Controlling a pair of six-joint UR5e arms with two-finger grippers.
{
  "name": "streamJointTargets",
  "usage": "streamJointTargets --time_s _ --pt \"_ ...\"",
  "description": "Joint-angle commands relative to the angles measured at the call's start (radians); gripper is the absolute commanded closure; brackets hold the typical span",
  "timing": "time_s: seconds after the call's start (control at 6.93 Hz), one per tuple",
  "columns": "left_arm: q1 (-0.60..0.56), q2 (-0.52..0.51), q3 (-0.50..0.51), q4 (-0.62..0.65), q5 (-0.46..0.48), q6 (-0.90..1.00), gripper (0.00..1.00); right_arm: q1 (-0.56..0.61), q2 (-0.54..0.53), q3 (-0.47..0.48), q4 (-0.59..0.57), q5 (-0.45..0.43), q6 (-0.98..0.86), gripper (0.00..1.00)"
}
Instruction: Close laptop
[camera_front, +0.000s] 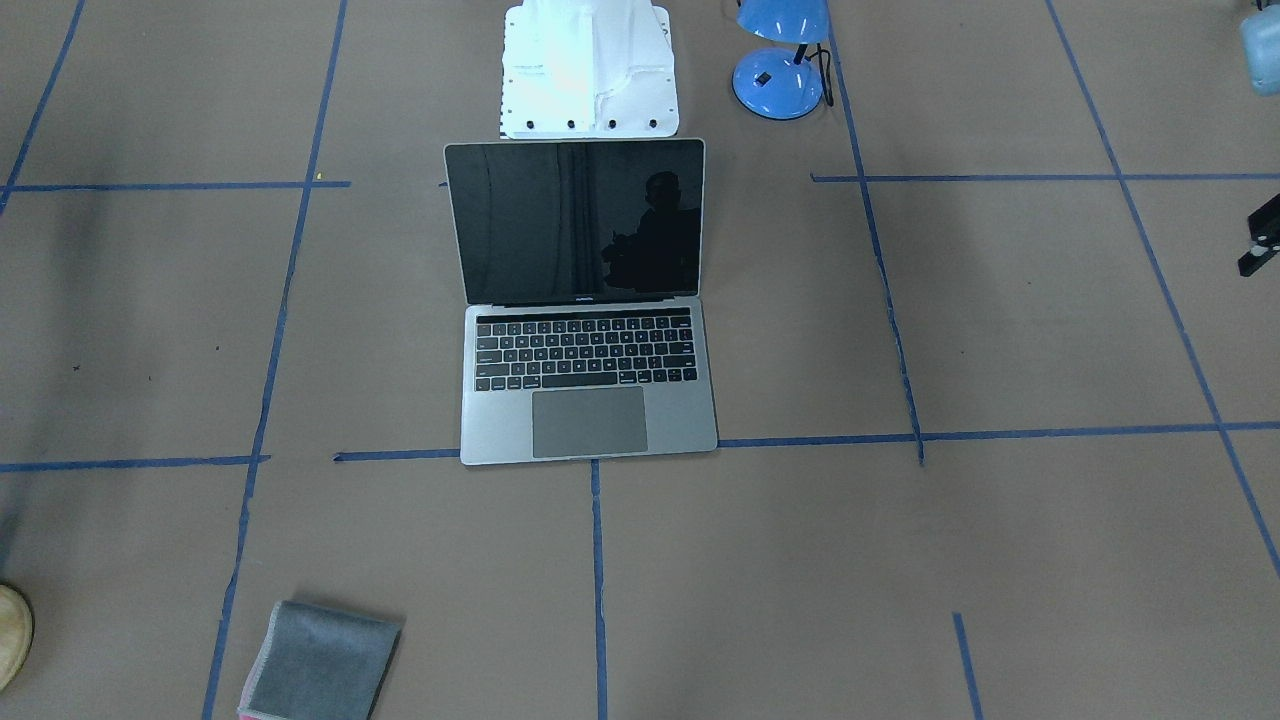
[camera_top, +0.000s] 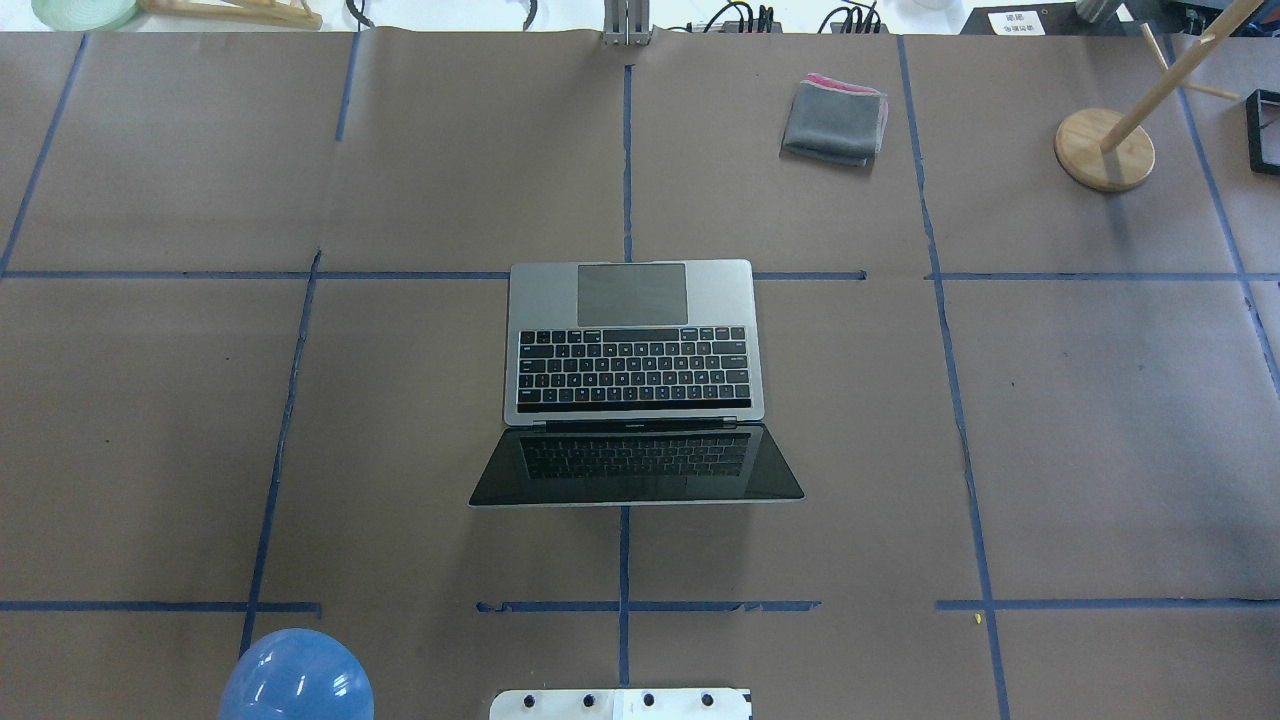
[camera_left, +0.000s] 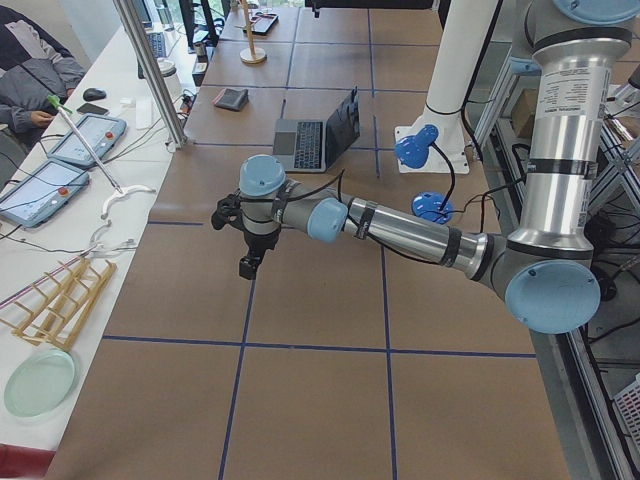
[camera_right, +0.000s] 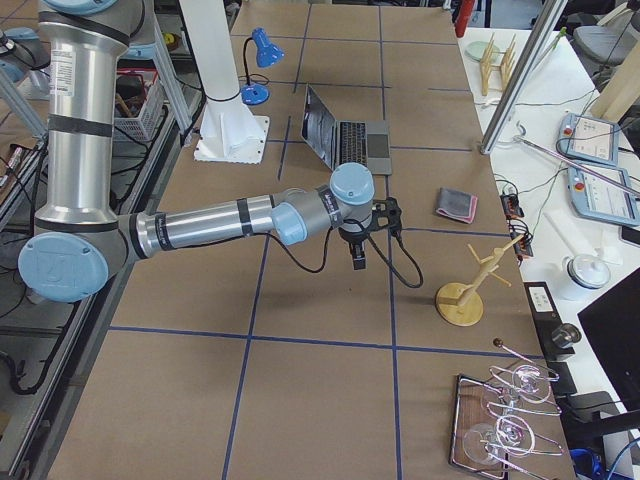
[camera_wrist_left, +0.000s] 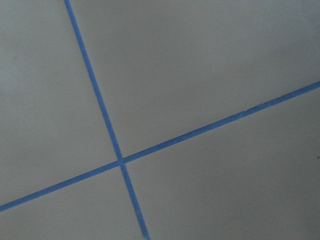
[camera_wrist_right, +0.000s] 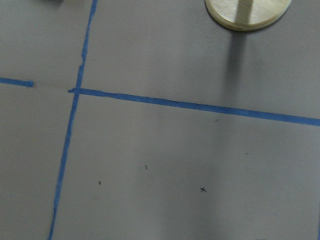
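Surface: table covered in matte brown paper and gridded with blue tape lines, some of them ragged. White benches with teach pendants run down the far long side. White moulded robot pedestal base at the robot edge, glossy blue desk lamp just beside it.

Slim grey-silver metal laptop sits mid-table right in front of the pedestal. It's open, with the glossy black screen leaning back toward the robot, and the black keys and big trackpad on the operator side.

Also on the table: small folded grey cloth with pink edge toward the far edge, and a wooden peg stand on a round base further to the robot's right.

Left gripper hangs pointing down over bare paper, well apart from the laptop; its wrist cam shows only a tape cross. Right gripper does the same on the other side, with the stand's base at the top of its wrist view. The laptop lies between the two along the table, touched by neither. Can't tell finger spacing on either from these side views.
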Motion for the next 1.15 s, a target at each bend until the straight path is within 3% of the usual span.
streamJointTargets --time_s 0.0,0.29,0.43,0.58,0.72,0.87,1.01 --pt "0.184 0.017 -0.008 -0.202 -0.026 -0.211 0.00 -0.213 -0.018 -0.002 0.382 -0.100 0.438 0.00" --pt "0.303 0.019 -0.008 -0.322 -0.096 -0.370 0.00 -0.370 -0.064 -0.002 0.613 -0.186 0.631 0.03" --pt "0.379 0.019 -0.008 -0.451 -0.133 -0.523 0.00 -0.439 -0.066 0.001 0.705 -0.203 0.719 0.06" --pt "0.466 0.018 0.004 -0.620 -0.124 -0.699 0.00 -0.525 -0.066 0.003 0.805 -0.288 0.788 0.09" --pt "0.555 0.007 0.019 -0.748 -0.115 -0.825 0.01 -0.595 -0.075 0.005 0.850 -0.329 0.802 0.31" --pt "0.590 -0.014 0.015 -0.781 -0.101 -0.878 0.18 -0.639 -0.090 0.005 0.894 -0.331 0.802 0.52" --pt "0.651 -0.022 -0.005 -0.820 -0.048 -0.976 0.55 -0.688 -0.107 0.005 0.949 -0.346 0.802 0.69"
